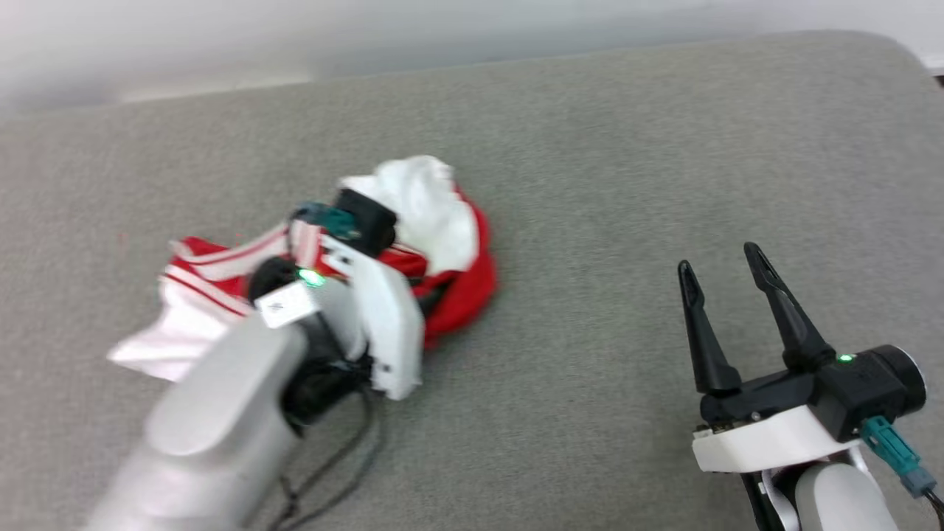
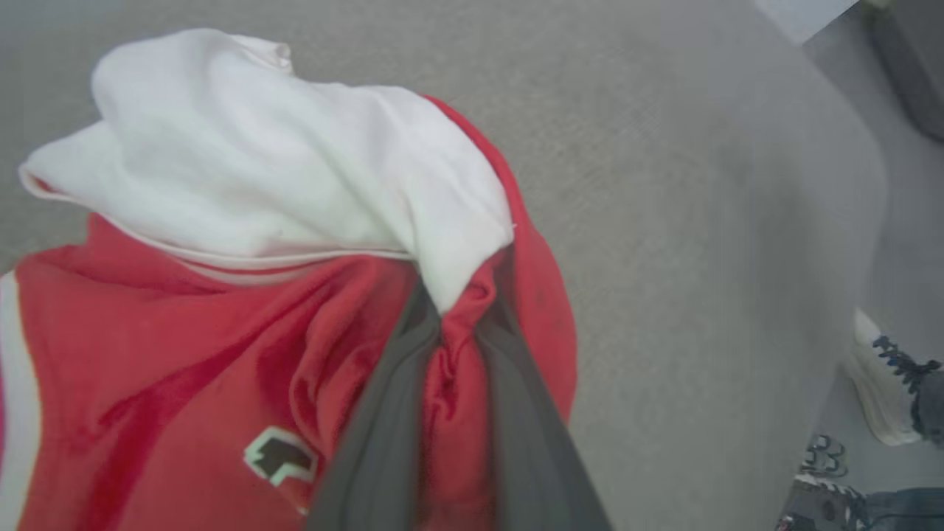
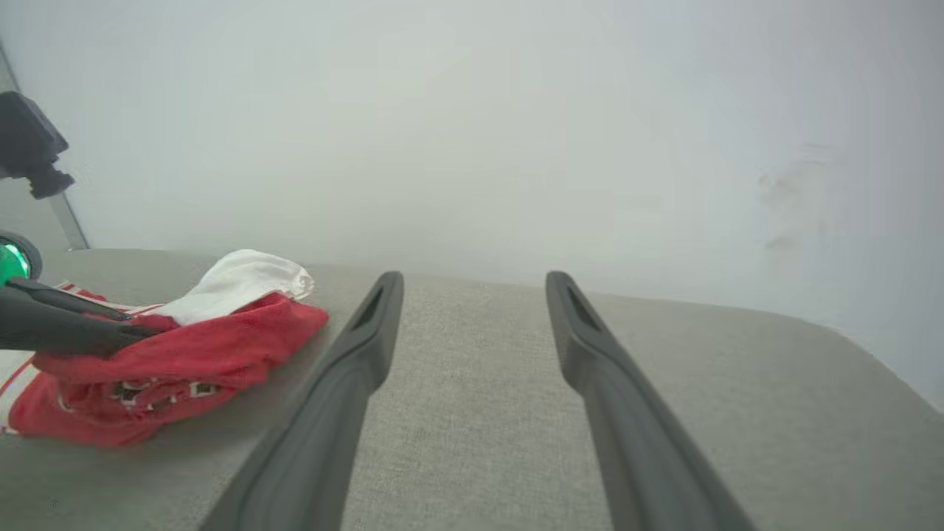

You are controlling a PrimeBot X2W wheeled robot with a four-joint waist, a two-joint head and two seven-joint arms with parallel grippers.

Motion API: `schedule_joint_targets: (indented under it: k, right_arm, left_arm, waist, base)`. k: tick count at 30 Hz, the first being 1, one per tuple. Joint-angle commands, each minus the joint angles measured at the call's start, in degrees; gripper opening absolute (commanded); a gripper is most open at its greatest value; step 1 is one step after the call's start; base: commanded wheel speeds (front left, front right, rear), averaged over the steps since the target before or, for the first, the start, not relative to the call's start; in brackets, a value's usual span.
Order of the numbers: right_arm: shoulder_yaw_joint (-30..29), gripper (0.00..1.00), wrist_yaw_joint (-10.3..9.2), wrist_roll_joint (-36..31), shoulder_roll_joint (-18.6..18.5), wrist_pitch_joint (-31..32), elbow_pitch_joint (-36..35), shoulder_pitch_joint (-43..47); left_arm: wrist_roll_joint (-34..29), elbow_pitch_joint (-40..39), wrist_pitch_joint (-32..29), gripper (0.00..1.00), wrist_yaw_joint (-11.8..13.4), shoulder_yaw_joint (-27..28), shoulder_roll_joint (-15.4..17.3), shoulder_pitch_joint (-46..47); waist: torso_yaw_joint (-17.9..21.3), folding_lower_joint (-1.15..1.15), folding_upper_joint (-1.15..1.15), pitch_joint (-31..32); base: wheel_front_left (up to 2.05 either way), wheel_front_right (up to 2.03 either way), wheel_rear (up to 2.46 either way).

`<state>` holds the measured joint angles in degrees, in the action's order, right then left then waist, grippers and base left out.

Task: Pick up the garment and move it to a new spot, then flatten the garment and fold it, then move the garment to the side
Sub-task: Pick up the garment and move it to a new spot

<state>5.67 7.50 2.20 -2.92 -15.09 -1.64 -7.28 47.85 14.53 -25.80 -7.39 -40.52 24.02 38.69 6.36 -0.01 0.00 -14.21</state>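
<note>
Nearest, the right gripper (image 1: 717, 257) stands wide open and empty over the grey surface (image 1: 590, 184). Further off, left of centre, lies the crumpled garment (image 1: 457, 295). The head view masks the grip; the left wrist view shows the left gripper (image 2: 461, 321) pinching a red fold, with a person's shoe (image 2: 881, 383) beyond the edge.

this looks like a bare test room or robotics lab rather than a home: the work surface (image 1: 627, 147) is a wide pad covered in plain grey woven cloth with a rounded corner, set against a blank, evenly lit white wall (image 3: 472, 110); beside the pad lies a smooth grey floor (image 2: 914, 243), where a person's white lace-up shoe (image 2: 874, 383) stands close to the pad's edge, with a second, patterned shoe (image 2: 822, 476) near it
</note>
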Motion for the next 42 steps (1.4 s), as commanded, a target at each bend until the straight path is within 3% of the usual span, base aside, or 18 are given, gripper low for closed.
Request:
schedule_joint_targets:
  k: [1,8,14,15,16,23,28,35,42]
  right_arm:
    - [-0.30,1.00,-0.02,0.56,0.07,-0.11,-0.05,0.54]
    - [-0.43,1.00,-0.02,0.83,0.09,-0.11,-0.71,0.17]
    - [-0.71,1.00,-0.02,1.35,0.10,-0.11,-0.95,0.34]
    - [-0.74,1.00,-0.02,1.45,0.10,-0.11,-0.93,0.34]
    - [-0.76,1.00,-0.02,1.55,0.10,-0.11,-0.90,0.34]
    - [-2.04,1.00,-0.02,1.40,0.08,-0.11,-0.15,1.27]
    - [-3.84,1.00,-0.02,0.44,0.07,-0.11,0.77,2.10]
    - [-7.07,1.00,-0.02,-0.93,0.08,-0.11,1.60,4.20]
    - [-8.52,1.00,-0.02,-1.65,0.07,-0.11,1.78,5.52]
  left_arm:
    - [0.33,0.43,0.55,0.00,-0.02,-0.27,-1.11,-0.68]
    - [-1.06,8.70,5.03,0.00,-0.05,-5.30,-13.54,2.17]
    - [-2.31,15.68,7.78,0.01,-0.09,-9.81,-18.67,3.94]
    - [-2.42,16.47,8.45,0.56,-0.09,-10.43,-19.09,4.21]
    - [-2.55,17.36,9.28,1.00,-0.10,-10.84,-19.37,4.44]
    - [-0.92,20.12,17.05,1.00,-0.10,-11.52,-20.05,4.96]
    - [-0.68,19.62,24.80,1.00,0.23,-8.51,-17.23,5.31]
    - [-2.33,16.23,35.80,1.00,4.69,-2.51,-8.45,1.28]
    - [-1.87,7.69,40.67,1.00,10.21,4.52,0.08,-11.44]
  waist:
    - [1.49,0.01,0.00,1.03]
    - [5.85,0.01,0.00,0.91]
    - [8.25,0.01,0.00,0.65]
    - [8.40,0.01,0.00,0.65]
    - [8.49,0.01,0.00,0.68]
    - [6.71,0.01,0.00,3.05]
    - [3.47,0.01,0.00,6.40]
    - [-1.38,0.01,0.00,10.43]
    - [-3.96,0.01,0.00,12.33]
  base:
    - [0.00,0.00,0.00]
    - [0.00,0.00,0.00]
    - [0.00,0.00,0.00]
    - [0.00,0.00,0.00]
    - [0.00,0.00,0.00]
    - [0.00,0.00,0.00]
    - [0.00,0.00,0.00]
    - [0.00,0.00,0.00]
    - [0.00,0.00,0.00]
